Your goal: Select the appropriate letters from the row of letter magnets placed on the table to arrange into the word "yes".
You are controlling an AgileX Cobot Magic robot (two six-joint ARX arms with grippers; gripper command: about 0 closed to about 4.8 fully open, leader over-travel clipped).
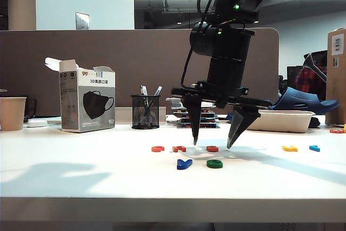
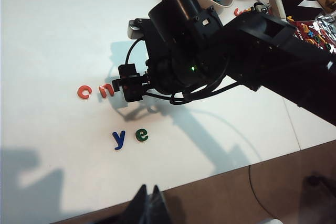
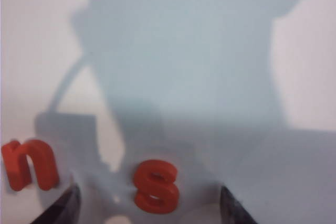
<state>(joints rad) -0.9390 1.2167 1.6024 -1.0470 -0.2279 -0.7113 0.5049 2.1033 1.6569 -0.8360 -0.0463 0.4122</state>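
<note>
right gripper (image 1: 212,144) – wide open, holding nothing, one finger each side of the orange-red S (image 3: 155,186) | left gripper (image 2: 147,205) – tips together, holding nothing, off the table (image 2: 58,35)

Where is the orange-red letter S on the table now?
In the exterior view the orange-red S lies near the table's middle, rightmost of three orange-red letters, behind the green E, between the open right hand's fingertips.

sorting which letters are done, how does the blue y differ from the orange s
The blue y sits in the front row beside the green e; the orange s lies in the back row. The right gripper straddles the s with open jaws; nothing hovers over the y. Both are small flat letters on the table.
</note>
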